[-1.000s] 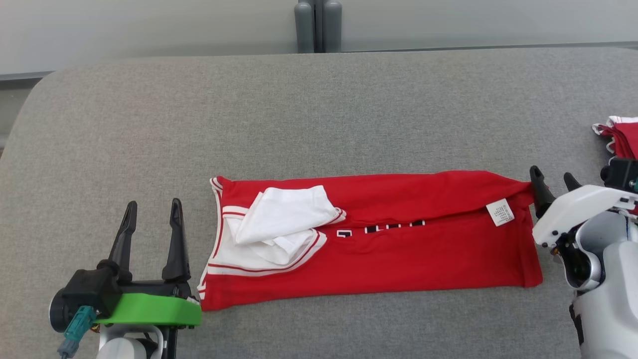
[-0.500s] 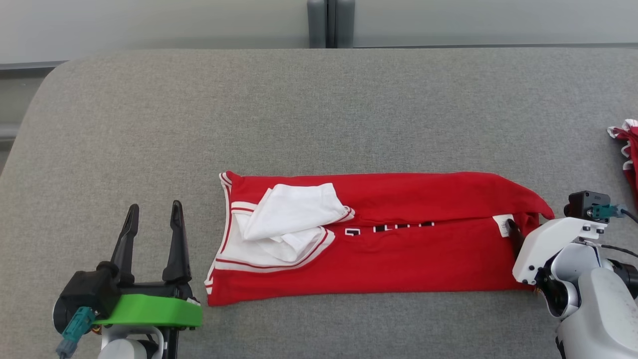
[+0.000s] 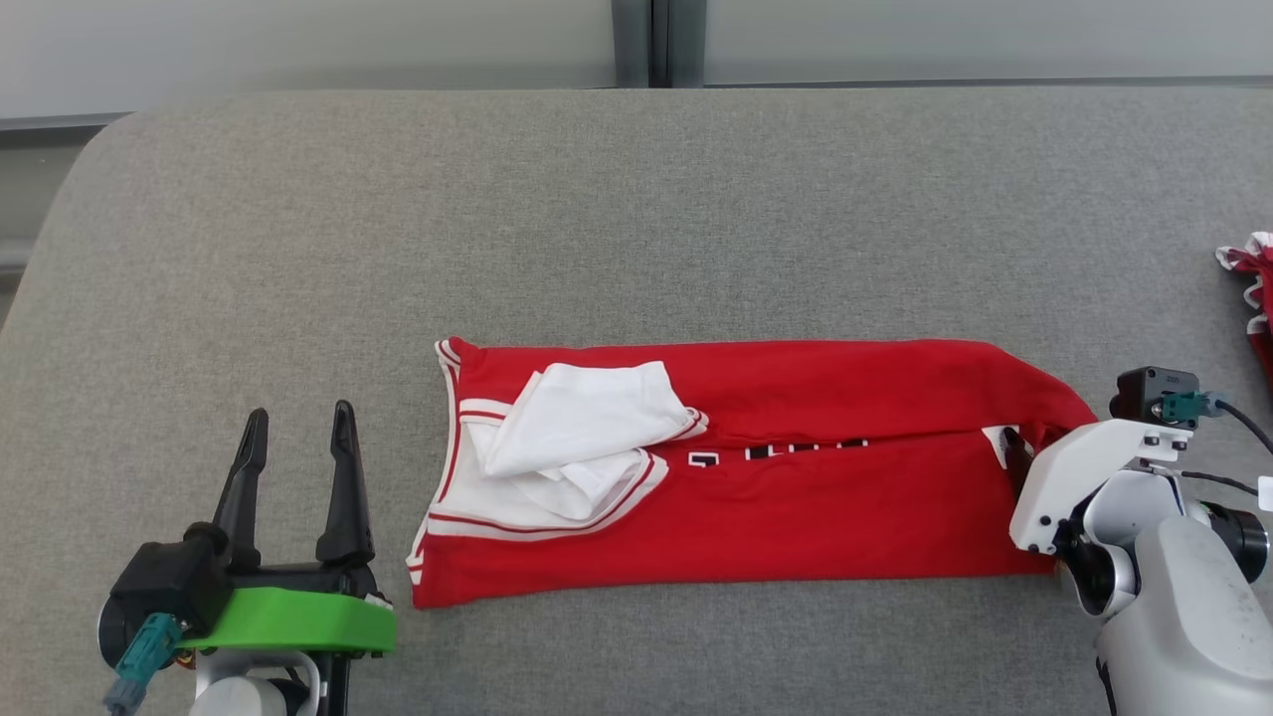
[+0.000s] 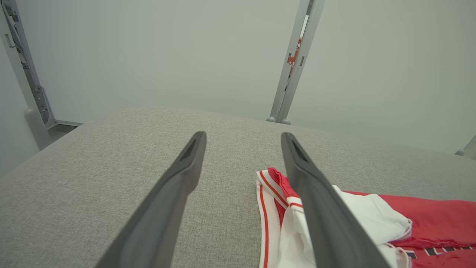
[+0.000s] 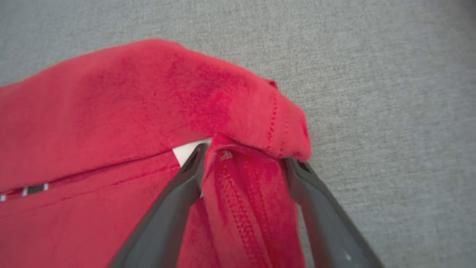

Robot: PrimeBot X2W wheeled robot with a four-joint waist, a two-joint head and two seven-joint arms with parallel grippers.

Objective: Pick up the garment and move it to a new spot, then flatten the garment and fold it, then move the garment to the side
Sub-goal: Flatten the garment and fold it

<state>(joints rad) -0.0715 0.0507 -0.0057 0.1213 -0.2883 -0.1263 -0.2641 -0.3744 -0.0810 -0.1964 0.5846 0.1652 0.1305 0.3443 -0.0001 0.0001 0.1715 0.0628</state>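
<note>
The right gripper [image 5: 245,154] is angling down, fingers spread astride the garment [image 3: 796,517] hem; the left gripper [image 3: 300,410] is pointing forward, spread, beside the collar. The white tag [image 3: 995,441] is showing no legible print.

We noted black lettering [image 3: 776,454] on the garment [image 3: 796,527], mostly tucked under its fold and unreadable. We saw the white label [image 3: 993,439] half hidden behind the right gripper [image 5: 246,156]. At the right edge a red-and-white cloth [image 3: 1255,298] was cut off, and we could not identify it.
</note>
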